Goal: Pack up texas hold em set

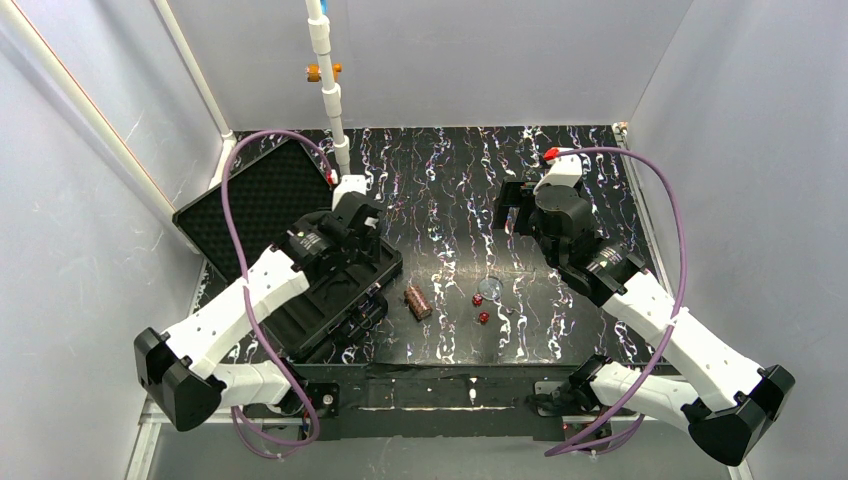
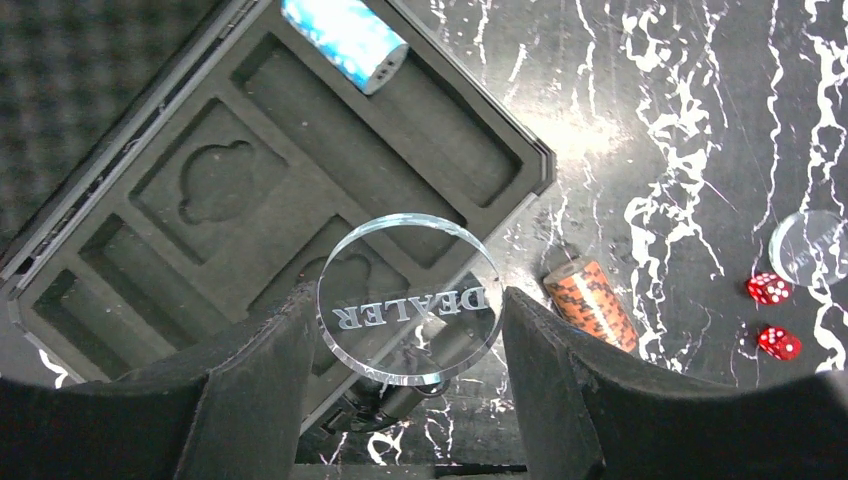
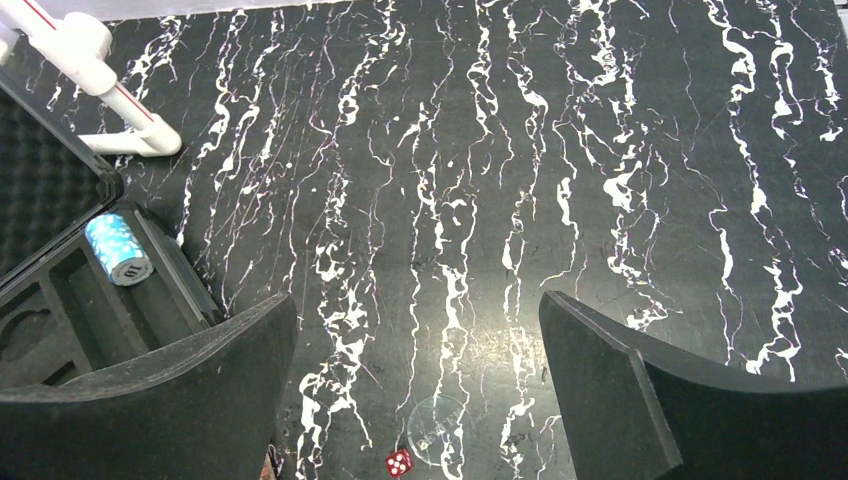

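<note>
Two red dice [image 2: 768,289] and a loose clear disc [image 2: 812,247] lie together on the marbled table [image 3: 600,150]. A brown chip stack [image 2: 590,303] lies just beside the open black case [image 2: 420,150]. A blue-white chip stack [image 2: 345,38] sits in one long foam slot. The left gripper [image 2: 405,340] pinches a DEALER disc [image 2: 408,300] by its edges above the case. The right gripper [image 3: 415,320] hangs over the table, fingers spread wide, holding nothing.

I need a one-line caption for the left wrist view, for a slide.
Left pincer holds a clear DEALER disc over the open case; a brown chip stack lies nearby.
</note>
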Controlling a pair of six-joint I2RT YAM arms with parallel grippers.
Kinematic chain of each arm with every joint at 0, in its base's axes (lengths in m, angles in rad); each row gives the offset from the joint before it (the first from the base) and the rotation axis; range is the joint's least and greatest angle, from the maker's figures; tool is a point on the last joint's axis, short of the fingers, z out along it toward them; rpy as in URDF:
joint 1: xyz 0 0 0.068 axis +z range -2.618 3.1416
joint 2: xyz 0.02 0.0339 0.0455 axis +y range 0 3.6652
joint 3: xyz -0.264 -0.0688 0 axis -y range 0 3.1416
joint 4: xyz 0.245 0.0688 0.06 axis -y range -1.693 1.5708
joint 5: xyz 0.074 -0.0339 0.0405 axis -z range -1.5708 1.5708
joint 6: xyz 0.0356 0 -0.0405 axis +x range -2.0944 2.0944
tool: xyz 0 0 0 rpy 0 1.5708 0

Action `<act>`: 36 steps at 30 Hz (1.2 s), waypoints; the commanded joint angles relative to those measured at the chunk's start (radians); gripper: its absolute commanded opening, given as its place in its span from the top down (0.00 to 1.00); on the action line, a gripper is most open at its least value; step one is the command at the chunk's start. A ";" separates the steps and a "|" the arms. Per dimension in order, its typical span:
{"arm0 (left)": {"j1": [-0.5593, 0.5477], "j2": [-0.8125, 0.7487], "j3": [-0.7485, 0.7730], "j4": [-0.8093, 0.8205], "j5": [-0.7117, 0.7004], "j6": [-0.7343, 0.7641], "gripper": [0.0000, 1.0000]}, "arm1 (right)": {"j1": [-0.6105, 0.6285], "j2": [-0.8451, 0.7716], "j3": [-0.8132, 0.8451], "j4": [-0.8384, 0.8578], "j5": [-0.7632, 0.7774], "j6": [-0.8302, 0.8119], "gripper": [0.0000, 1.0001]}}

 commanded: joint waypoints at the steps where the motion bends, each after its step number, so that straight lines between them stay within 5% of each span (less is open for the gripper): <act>1: 0.069 -0.049 -0.009 -0.009 -0.002 0.048 1.00 | -0.002 0.005 0.002 0.033 -0.010 0.012 0.02; 17: 0.384 0.059 0.011 0.006 0.115 0.061 1.00 | -0.002 0.020 -0.015 0.032 -0.050 0.031 0.02; 36: 0.569 0.187 -0.088 0.110 0.166 -0.002 1.00 | -0.002 0.026 -0.041 0.045 -0.080 0.041 0.02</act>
